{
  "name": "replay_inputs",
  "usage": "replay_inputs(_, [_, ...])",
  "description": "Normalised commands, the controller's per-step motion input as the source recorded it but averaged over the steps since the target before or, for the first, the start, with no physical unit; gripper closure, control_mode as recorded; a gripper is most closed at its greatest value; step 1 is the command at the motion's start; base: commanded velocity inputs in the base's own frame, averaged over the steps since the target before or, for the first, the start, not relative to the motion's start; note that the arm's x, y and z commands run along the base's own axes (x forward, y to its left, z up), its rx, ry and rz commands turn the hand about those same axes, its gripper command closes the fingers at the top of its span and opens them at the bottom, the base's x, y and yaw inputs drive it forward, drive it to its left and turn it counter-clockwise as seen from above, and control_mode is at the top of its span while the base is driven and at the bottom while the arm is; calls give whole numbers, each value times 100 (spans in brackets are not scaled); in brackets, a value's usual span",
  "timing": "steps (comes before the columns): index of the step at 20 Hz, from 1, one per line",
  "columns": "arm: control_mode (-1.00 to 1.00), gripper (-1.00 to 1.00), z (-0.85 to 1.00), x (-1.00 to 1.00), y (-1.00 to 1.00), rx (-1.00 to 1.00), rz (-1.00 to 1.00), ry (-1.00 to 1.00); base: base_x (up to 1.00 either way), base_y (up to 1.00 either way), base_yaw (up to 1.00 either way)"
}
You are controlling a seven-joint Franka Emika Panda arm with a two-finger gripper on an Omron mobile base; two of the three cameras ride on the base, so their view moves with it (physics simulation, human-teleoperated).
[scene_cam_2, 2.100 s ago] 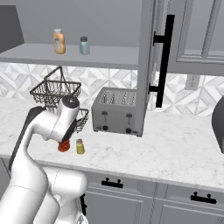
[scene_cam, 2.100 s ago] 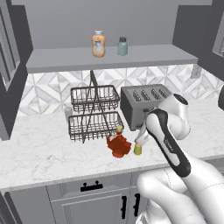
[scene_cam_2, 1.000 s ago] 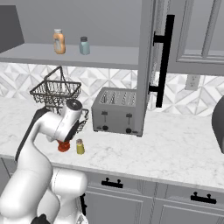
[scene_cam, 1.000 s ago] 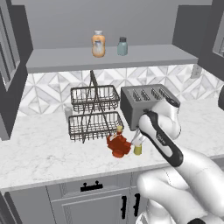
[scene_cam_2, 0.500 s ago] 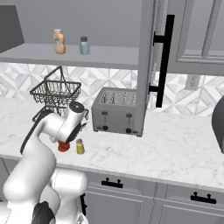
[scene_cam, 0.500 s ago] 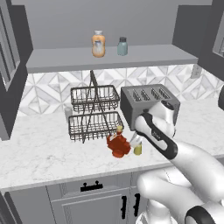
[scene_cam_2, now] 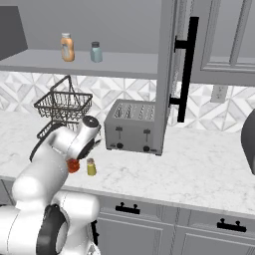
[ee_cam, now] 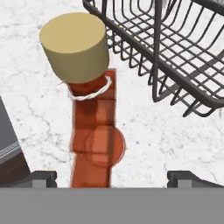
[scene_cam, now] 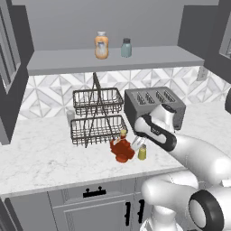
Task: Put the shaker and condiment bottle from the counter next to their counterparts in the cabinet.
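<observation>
The condiment bottle (ee_cam: 94,140), dark red with a yellow cap, stands on the counter just in front of the wire rack. It also shows in the left base view (scene_cam: 121,149) and, partly hidden by the arm, in the right base view (scene_cam_2: 73,166). My gripper (ee_cam: 113,178) is open right above it, and its lower body sits between the spread fingertips (ee_cam: 41,177), closer to the left one. From the left base, the gripper (scene_cam: 135,143) hangs between the bottle and the yellow-green shaker (scene_cam: 142,152). On the cabinet shelf (scene_cam: 149,56) stand the orange bottle (scene_cam: 101,45) and the teal-grey shaker (scene_cam: 126,47).
A two-tier wire basket rack (scene_cam: 97,117) stands close behind the bottle, its lower basket (ee_cam: 175,52) near the gripper. A silver toaster (scene_cam: 155,103) sits to the right. An open cabinet door with a black handle (scene_cam_2: 184,69) hangs right of the shelf.
The hand has barely moved and is still just over the red bottle. The bottle and shaker have not moved.
</observation>
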Motion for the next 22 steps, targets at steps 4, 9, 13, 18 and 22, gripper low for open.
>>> replay_inputs(4, [-100, -100, -19, 25, 8, 0, 0, 5, 0, 0, 0])
replay_inputs(9, [-100, -100, -19, 26, 7, 0, 0, 6, 0, 0, 0])
replay_inputs(13, [-100, -100, -22, 27, 7, 0, 0, 9, 0, 0, 0])
replay_inputs(18, [-100, -100, -71, -13, 47, 3, 11, 18, 0, 0, 0])
replay_inputs(22, [-100, 100, -100, -56, 80, 8, 20, 18, 0, 0, 0])
